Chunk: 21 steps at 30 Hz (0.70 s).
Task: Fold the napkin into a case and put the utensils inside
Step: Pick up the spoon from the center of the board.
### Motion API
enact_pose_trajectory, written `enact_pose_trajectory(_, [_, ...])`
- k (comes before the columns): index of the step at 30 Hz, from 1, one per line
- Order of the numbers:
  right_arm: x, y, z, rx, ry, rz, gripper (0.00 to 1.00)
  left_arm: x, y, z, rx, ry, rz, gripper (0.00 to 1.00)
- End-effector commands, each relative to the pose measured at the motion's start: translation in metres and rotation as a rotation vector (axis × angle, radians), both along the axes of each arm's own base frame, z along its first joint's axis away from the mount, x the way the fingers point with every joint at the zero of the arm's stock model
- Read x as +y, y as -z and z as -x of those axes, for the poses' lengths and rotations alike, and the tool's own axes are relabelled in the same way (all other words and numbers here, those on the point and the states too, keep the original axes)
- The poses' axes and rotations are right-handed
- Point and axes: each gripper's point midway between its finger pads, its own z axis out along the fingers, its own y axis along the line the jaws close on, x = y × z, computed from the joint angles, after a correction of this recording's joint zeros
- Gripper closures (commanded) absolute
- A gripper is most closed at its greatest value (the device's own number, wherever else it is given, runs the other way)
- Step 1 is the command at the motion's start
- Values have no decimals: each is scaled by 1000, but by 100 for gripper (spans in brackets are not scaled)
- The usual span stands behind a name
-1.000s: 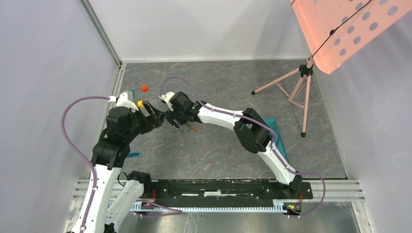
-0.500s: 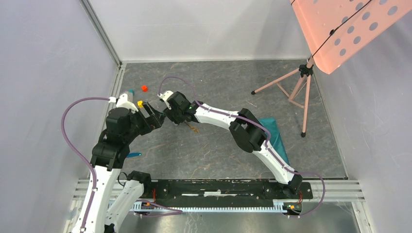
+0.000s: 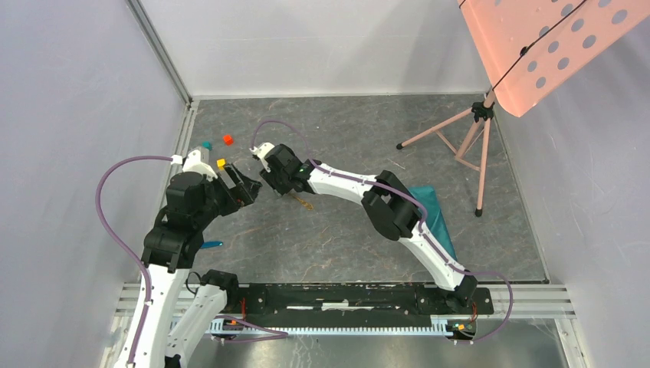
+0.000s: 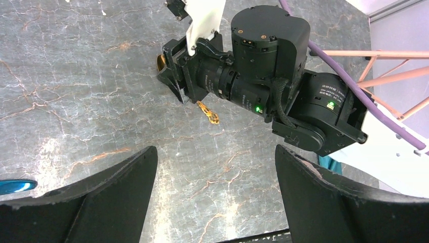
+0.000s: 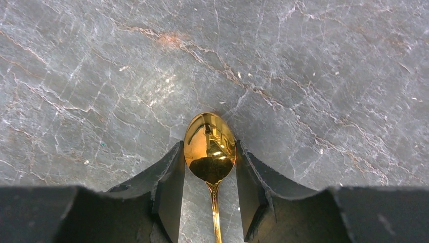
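The left gripper (image 4: 216, 154) hangs with its 2 dark fingers spread wide above the grey marbled table (image 4: 76, 101), facing the right gripper (image 4: 169, 76) set down over a gold spoon (image 4: 208, 112), a blue utensil (image 4: 15, 186) lying near left.

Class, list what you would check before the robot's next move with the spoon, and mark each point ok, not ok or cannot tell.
1. Gold spoon centred in the right hand: ok. Its bowl sits between the two fingers.
2. Right hand's grip firm on the spoon: cannot tell. The fingers stand close against the bowl's sides, but contact is unclear.
3. Left hand out of the way: ok. It is open, holds nothing and is apart from the spoon.
4. Napkin folded into a case: cannot tell. It is mostly hidden under the right arm.
5. Blue utensil accounted for: ok. It lies on the table, untouched.
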Motion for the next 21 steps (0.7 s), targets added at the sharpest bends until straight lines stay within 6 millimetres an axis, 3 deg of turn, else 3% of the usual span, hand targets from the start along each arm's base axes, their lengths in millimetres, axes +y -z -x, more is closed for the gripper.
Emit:
enact_pose_trajectory(1, [-4, -57, -13, -61, 27, -93, 65, -3, -9, 2, -33, 42, -21, 8])
enact_pose_trajectory(6, [-27, -95, -6, -40, 29, -151, 71, -5, -6, 3, -36, 47, -5, 8])
enact_pose_trajectory(11, [-76, -107, 5, -22, 55, -121, 76, -16, 4, 2, -21, 91, 38, 8])
enact_pose_trajectory(16, [-143, -120, 20, -44, 120, -49, 77, -76, 26, 0, 59, 324, 315, 9])
enact_pose_trajectory(21, [-229, -125, 32, -62, 244, 26, 78, -129, 41, -4, 99, 482, 575, 10])
